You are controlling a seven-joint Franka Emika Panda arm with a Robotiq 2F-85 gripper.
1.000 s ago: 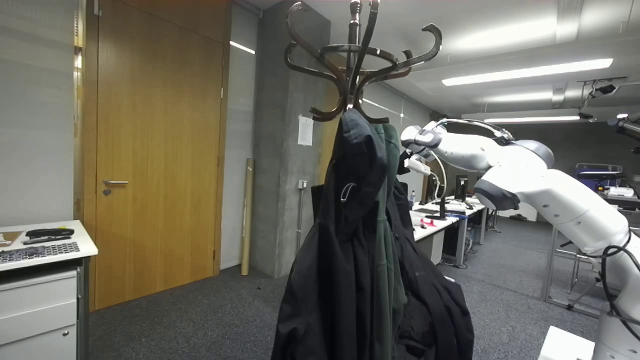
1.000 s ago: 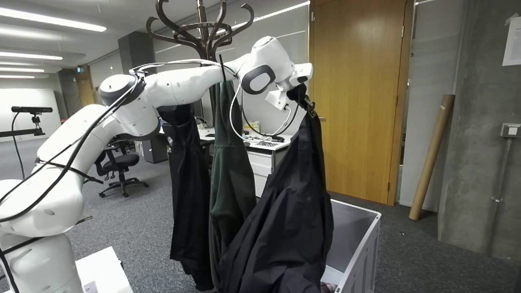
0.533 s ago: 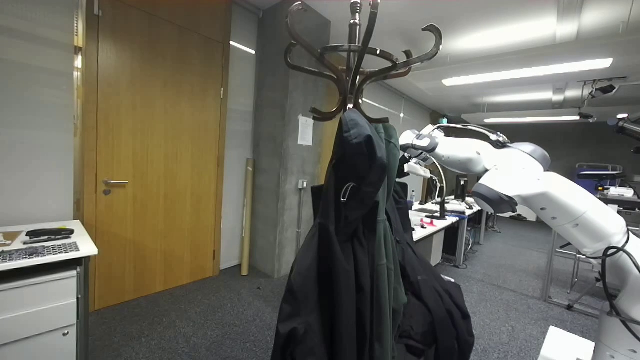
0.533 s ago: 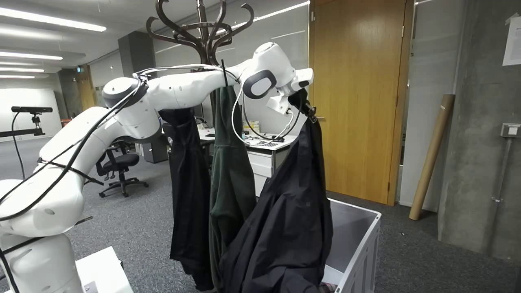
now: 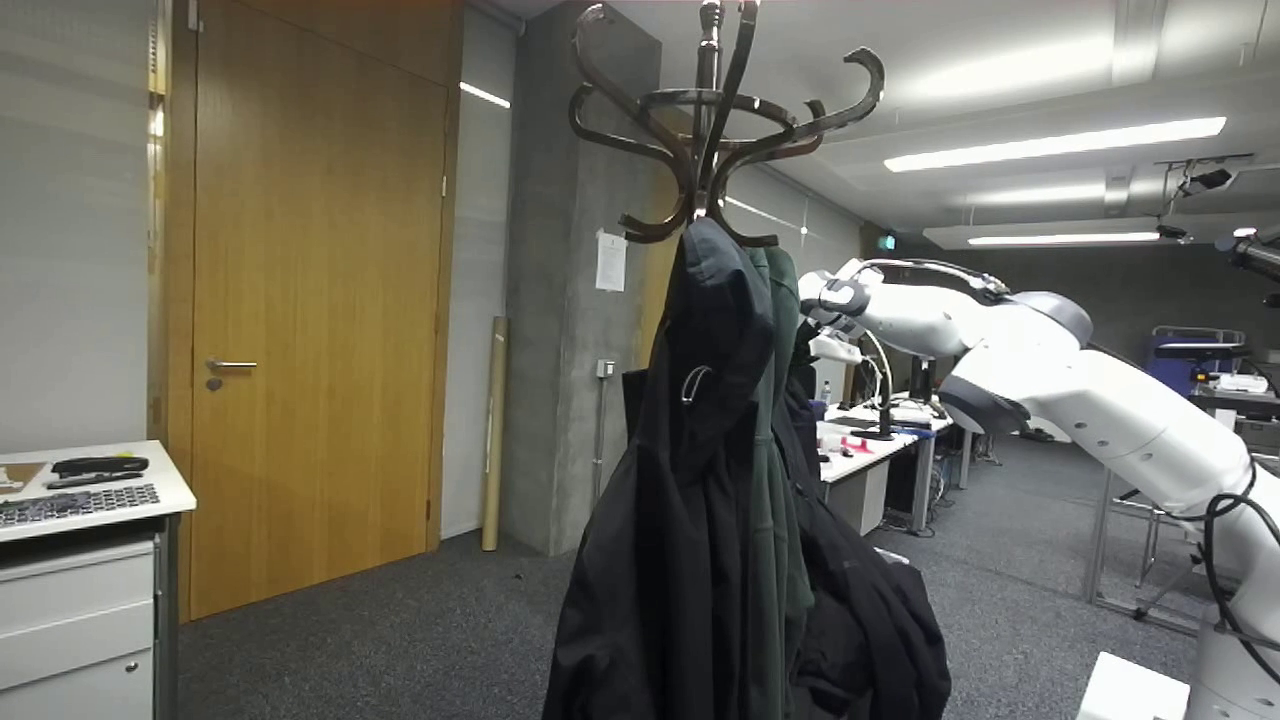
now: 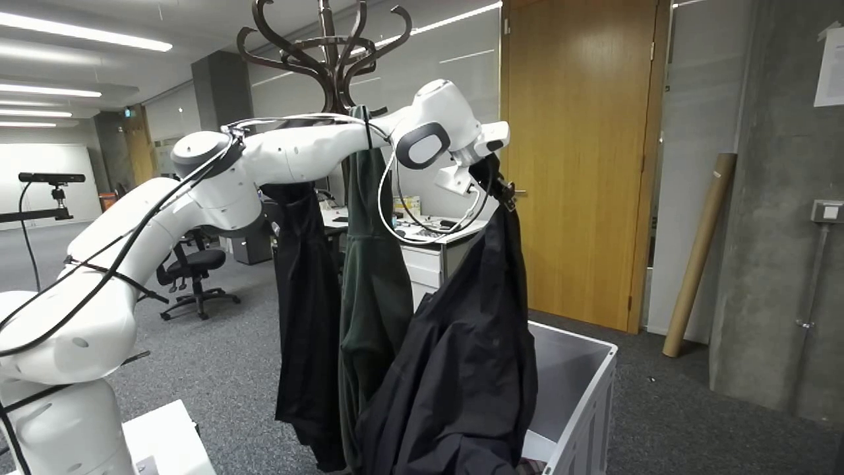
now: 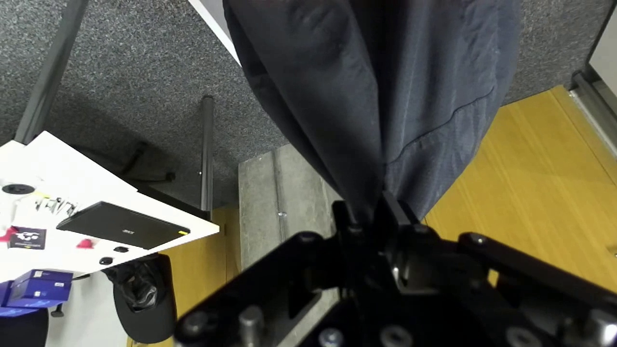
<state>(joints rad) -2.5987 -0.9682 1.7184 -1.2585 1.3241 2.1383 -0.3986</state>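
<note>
Gripper [image 6: 509, 202] lower than a second ago, pinching black jacket [image 6: 465, 369]; grey crate [image 6: 597, 409] partly hidden behind.

Probably an office: desk [image 7: 84, 183], swivel chair [image 6: 199, 261]

**Wooden door [image 5: 320, 330] is standing near concrete pillar [image 5: 545, 250]**

The door is filling the left of the frame in an exterior view, its handle [image 5: 232, 364] pointing right. On the pillar, just left of centre, a paper sheet [image 5: 611, 262] is hanging above a switch box [image 5: 605, 368]. At lower left, a white surface [image 5: 172, 482] is carrying a keyboard [image 5: 80, 502] above drawers [image 5: 75, 630]. In an exterior view, a cardboard tube [image 6: 700, 256] is leaning at the right, an office chair [image 6: 198, 262] is standing at the left and ceiling lights [image 6: 86, 31] are glowing at upper left. In the wrist view, a laptop [image 7: 123, 226] is lying on another surface [image 7: 154, 208] at the left; blue boxes [image 7: 41, 289] are showing at lower left.
</note>
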